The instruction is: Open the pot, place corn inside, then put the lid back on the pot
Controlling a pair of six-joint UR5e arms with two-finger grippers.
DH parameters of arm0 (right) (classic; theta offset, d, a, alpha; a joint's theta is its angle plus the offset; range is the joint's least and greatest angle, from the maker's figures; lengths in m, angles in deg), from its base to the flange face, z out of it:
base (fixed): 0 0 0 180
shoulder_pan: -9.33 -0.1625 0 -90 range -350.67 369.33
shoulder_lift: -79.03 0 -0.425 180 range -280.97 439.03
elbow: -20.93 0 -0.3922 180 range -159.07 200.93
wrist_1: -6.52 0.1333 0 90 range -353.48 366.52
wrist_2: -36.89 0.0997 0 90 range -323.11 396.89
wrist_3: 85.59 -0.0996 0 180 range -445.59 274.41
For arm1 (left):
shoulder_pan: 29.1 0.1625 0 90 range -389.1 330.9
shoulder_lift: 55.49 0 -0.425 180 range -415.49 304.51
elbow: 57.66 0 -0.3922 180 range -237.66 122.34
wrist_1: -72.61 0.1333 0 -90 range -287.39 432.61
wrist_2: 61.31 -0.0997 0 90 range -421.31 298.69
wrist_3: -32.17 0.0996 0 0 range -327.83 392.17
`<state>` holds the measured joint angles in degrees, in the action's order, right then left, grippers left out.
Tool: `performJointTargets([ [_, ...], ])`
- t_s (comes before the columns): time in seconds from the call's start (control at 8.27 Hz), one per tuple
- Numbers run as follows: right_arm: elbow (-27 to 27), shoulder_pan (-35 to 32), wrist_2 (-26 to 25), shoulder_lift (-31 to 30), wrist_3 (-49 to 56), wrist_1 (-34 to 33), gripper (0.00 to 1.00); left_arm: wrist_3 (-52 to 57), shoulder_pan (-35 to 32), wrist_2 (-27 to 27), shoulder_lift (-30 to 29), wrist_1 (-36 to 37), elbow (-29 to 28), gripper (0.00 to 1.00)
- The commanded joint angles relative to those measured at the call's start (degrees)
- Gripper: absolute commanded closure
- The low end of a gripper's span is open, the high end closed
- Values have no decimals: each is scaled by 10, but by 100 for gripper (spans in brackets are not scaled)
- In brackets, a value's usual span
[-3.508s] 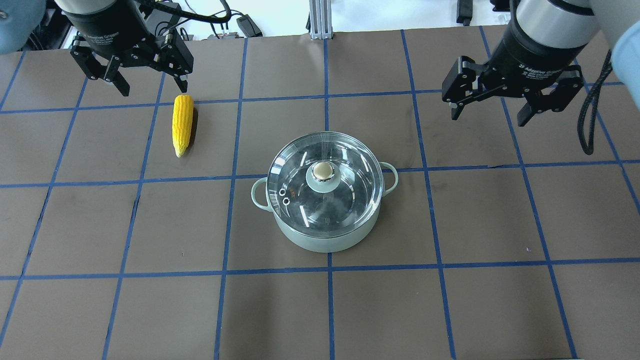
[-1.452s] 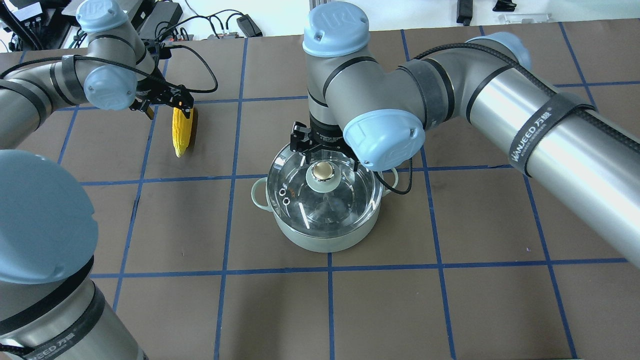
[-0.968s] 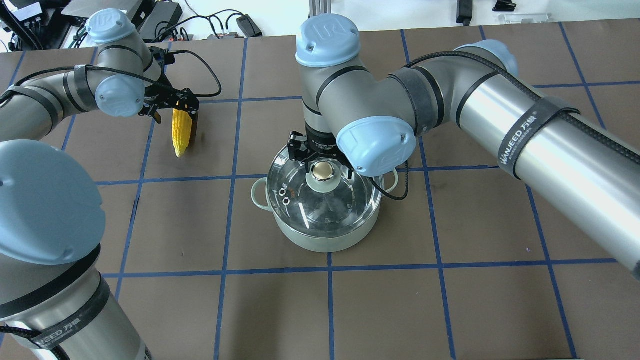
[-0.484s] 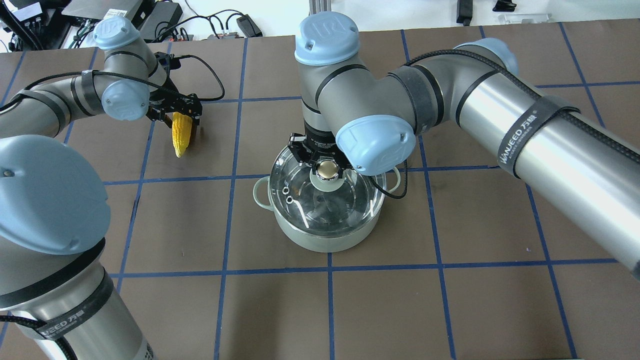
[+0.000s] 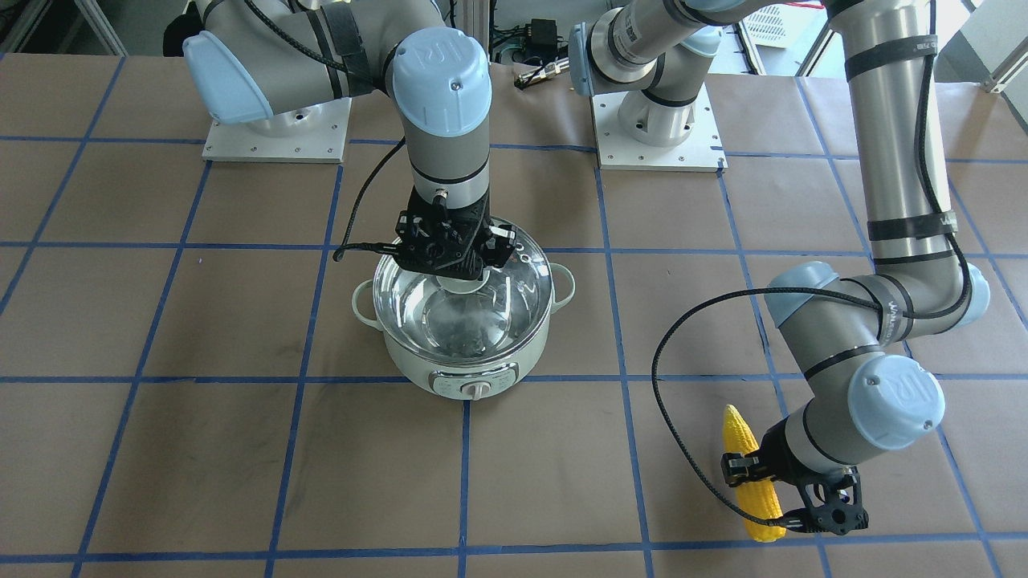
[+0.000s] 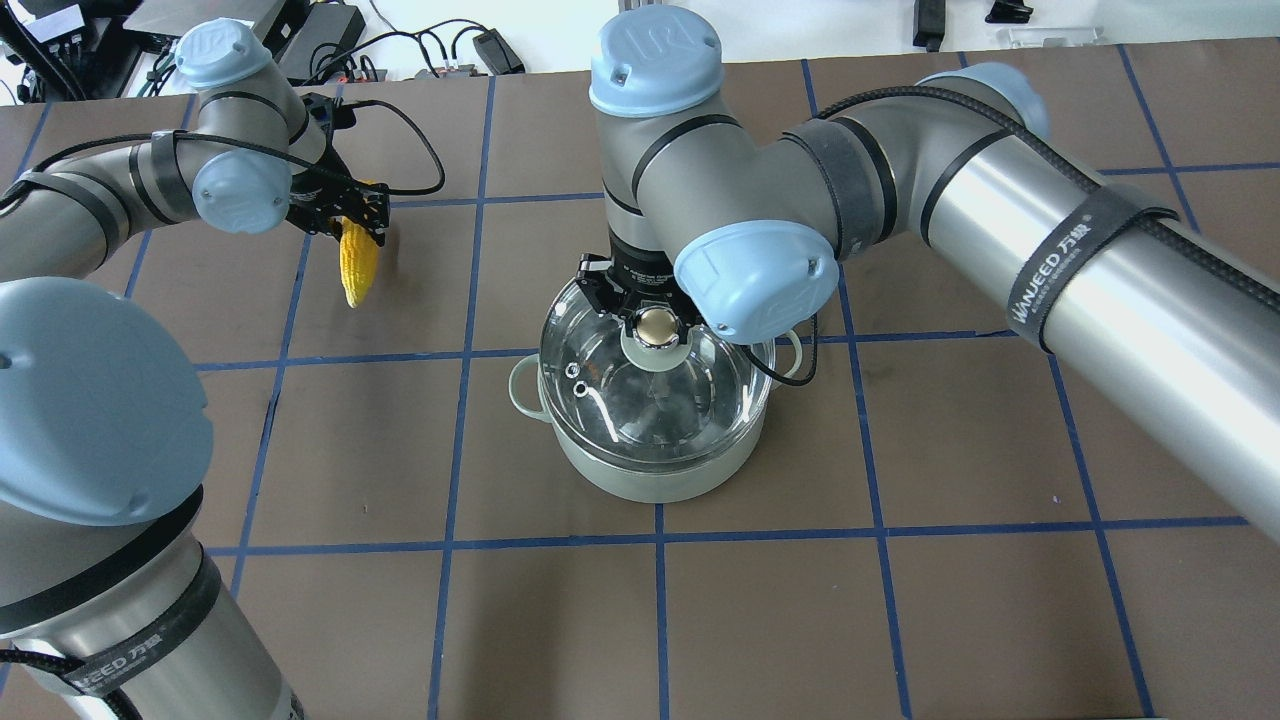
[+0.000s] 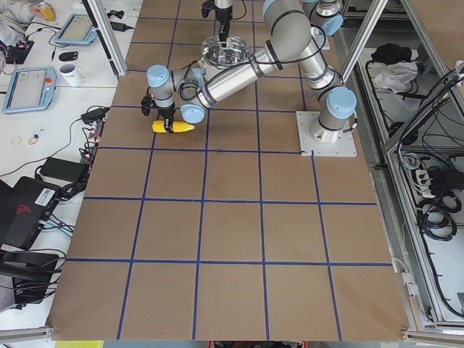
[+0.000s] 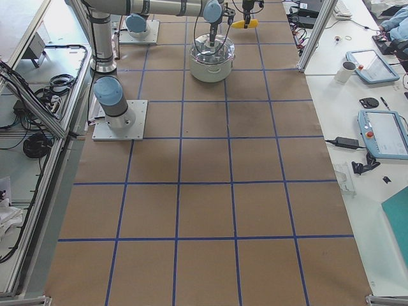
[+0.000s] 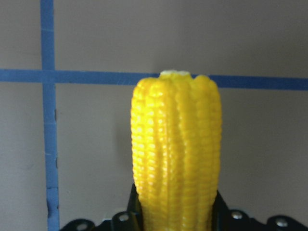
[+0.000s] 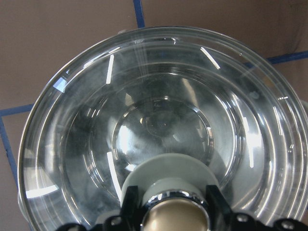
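Note:
The yellow corn [image 6: 358, 265] is at the far left of the table, held at its thick end by my left gripper [image 6: 347, 213], which is shut on it. The left wrist view shows the corn [image 9: 175, 159] between the fingers [image 9: 135, 210], a little above the table. The mint-green pot [image 6: 650, 472] stands mid-table, its dial facing the front camera [image 5: 475, 391]. My right gripper [image 6: 655, 322] is shut on the knob [image 10: 175, 217] of the glass lid [image 6: 620, 400]. The lid [image 5: 470, 301] hangs slightly above the pot rim.
The brown table [image 6: 900, 620] carries a blue tape grid. Both arm bases [image 5: 658, 136] are bolted at the robot's side. Cables and boxes [image 6: 330, 30] lie beyond the far edge. A desk with tablets [image 7: 32, 80] stands along the table's far edge.
Both grippers came down from high above the table. The left one shut on the corn and raised it a little. The right one shut on the lid knob and lifted the lid slightly.

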<state>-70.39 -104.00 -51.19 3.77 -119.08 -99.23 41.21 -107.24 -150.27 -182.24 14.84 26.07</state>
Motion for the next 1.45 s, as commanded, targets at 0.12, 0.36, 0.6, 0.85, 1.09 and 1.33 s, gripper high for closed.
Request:
performJointTargets([
  [0.12, 15, 58, -9, -114, 81, 89, 75, -14, -22, 1, 104, -76, 0, 100],
  [0.36, 15, 157, 28, -158, 170, 139, 74, -98, -84, 1, 155, -119, 1, 100],
  [0.6, 15, 216, 32, -179, 212, 169, 74, -193, -176, 1, 183, -136, 4, 100],
  [0.85, 14, 218, 30, -180, 213, 170, 74, -234, -253, 1, 188, -136, 6, 100],
  [1.09, 14, 218, 26, -180, 214, 177, 73, -284, -303, 21, 189, -149, 26, 100],
  [1.33, 14, 218, 24, -180, 221, 181, 73, -287, -329, 33, 185, -145, 60, 100],
])
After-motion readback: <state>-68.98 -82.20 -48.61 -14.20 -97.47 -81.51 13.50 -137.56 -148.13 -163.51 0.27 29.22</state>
